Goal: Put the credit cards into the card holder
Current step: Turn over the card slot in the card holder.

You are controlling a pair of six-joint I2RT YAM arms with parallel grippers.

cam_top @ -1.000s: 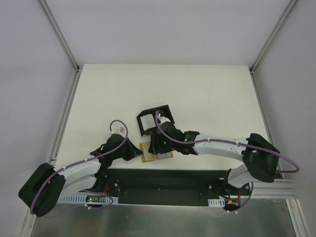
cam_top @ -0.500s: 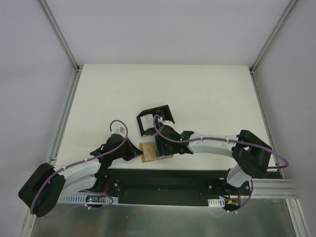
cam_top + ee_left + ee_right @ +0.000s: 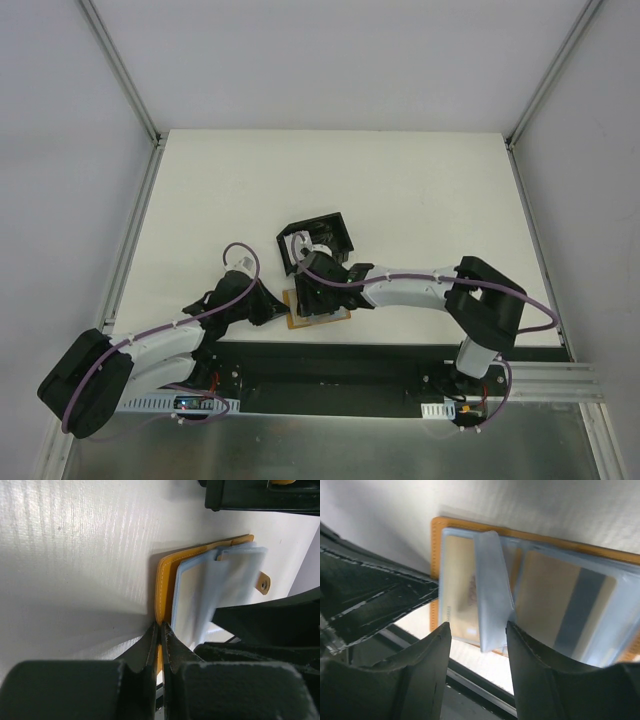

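Observation:
The tan-orange folding wallet [image 3: 325,310] lies open at the table's near edge, its clear sleeves up. My left gripper [image 3: 283,310] is shut on the wallet's left cover edge [image 3: 161,587]. My right gripper [image 3: 312,297] hangs open just over the wallet. In the right wrist view a loose sleeve leaf [image 3: 492,590] stands between its fingertips [image 3: 445,632]. Credit cards sit inside the sleeves: a tan one [image 3: 459,597] and one with a dark stripe [image 3: 570,610]. The black card holder [image 3: 333,230], with its white ridged insert [image 3: 297,243], stands just behind the wallet.
The black base plate [image 3: 330,360] runs along the table's near edge right below the wallet. The left gripper's fingers [image 3: 375,595] reach in from the left in the right wrist view. The card holder's wall [image 3: 260,497] shows at the top of the left wrist view.
My right gripper has come down over the wallet, and the right arm's elbow swung left. The left gripper keeps its hold and has not moved.

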